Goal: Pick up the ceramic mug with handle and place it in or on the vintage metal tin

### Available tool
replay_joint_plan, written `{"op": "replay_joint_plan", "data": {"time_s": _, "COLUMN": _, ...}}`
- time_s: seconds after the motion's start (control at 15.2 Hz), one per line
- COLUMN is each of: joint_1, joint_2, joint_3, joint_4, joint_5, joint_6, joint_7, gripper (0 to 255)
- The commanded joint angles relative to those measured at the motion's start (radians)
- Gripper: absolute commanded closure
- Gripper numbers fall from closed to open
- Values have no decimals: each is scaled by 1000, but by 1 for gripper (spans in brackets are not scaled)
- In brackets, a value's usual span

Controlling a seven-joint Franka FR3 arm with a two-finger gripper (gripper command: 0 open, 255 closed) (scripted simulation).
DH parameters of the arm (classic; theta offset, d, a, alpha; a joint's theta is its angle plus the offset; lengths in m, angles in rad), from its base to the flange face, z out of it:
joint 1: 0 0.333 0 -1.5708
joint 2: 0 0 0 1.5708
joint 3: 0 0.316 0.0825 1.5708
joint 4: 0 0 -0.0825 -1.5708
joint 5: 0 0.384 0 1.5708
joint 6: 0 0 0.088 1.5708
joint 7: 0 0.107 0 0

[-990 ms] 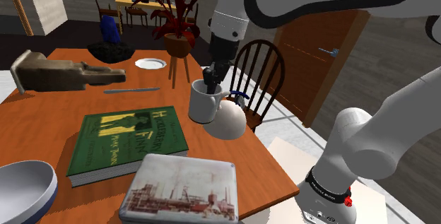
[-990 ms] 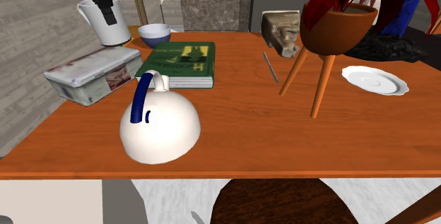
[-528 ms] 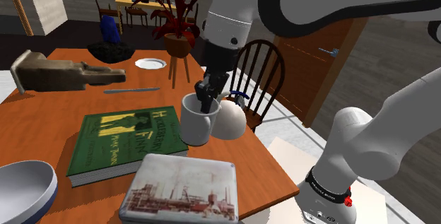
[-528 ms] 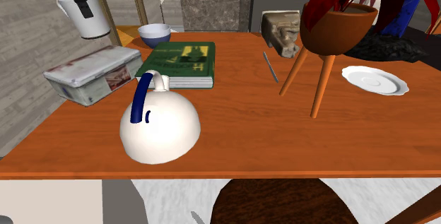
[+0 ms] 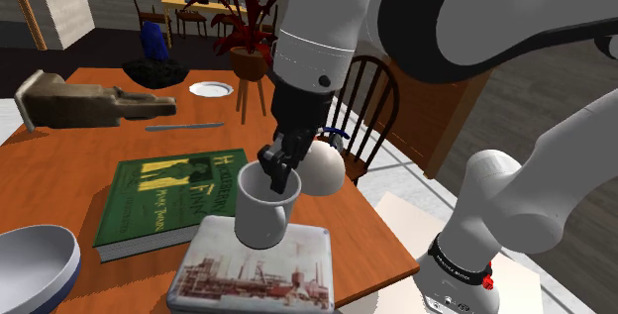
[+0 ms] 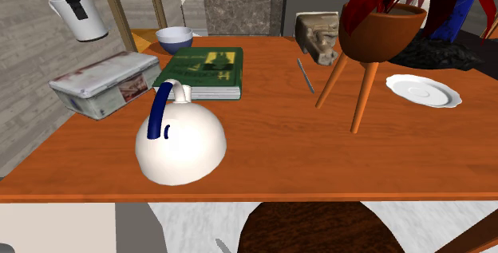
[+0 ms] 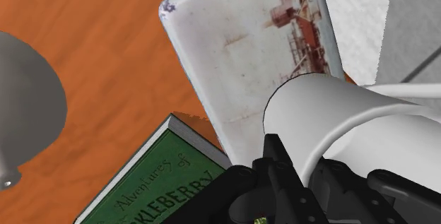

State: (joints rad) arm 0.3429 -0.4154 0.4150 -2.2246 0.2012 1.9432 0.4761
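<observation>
Tool (image 5: 278, 171): closed on the rim of the white mug (image 5: 262, 213), one finger inside the mouth and one against the outer wall. Same grip visible in the wrist view, tool (image 7: 283, 180) clamped over the mug (image 7: 332, 124) wall.

Mug: off the desk, mouth up, a little tilted, hanging over the printed tin (image 5: 253, 267). In the second exterior view the mug (image 6: 80, 18) sits well above the tin (image 6: 104, 82) and toward that view's left. Not yet touching the lid.

Step in hand, as I judge it: the carry is nearly over and the set-down is next.
- Centre the mug over the tin lid (image 7: 247, 53) first; it looks closer to one edge than to the middle.
- Lower straight down and level out the tilt so the base lands flat.
- Release only once the base is seated, then draw the inner finger straight up so it does not drag the rim.
- Grip is on one side of the rim, so the mug may rock on release.

Desk (image 6: 319, 156): orange wood. Green book (image 5: 178, 198) just beside the tin, bowl (image 5: 30, 262) near it, white domed kettle with blue handle (image 6: 179, 140), potted red plant on a tripod (image 6: 375, 28), saucer (image 6: 423, 90).

Room: dark spindle chair (image 5: 361, 104) at the desk's far edge, wooden door behind it.
</observation>
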Motion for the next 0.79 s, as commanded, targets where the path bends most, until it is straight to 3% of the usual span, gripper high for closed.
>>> {"op": "replay_joint_plan", "data": {"time_s": 0.0, "joint_1": 2, "joint_2": 1, "joint_3": 5, "joint_4": -23, "joint_5": 3, "joint_6": 26, "joint_7": 2, "gripper": 255}}
{"op": "replay_joint_plan", "data": {"time_s": 0.73, "joint_1": 6, "joint_2": 34, "joint_3": 29, "joint_4": -145, "joint_5": 11, "joint_6": 179, "joint_7": 1, "gripper": 255}}
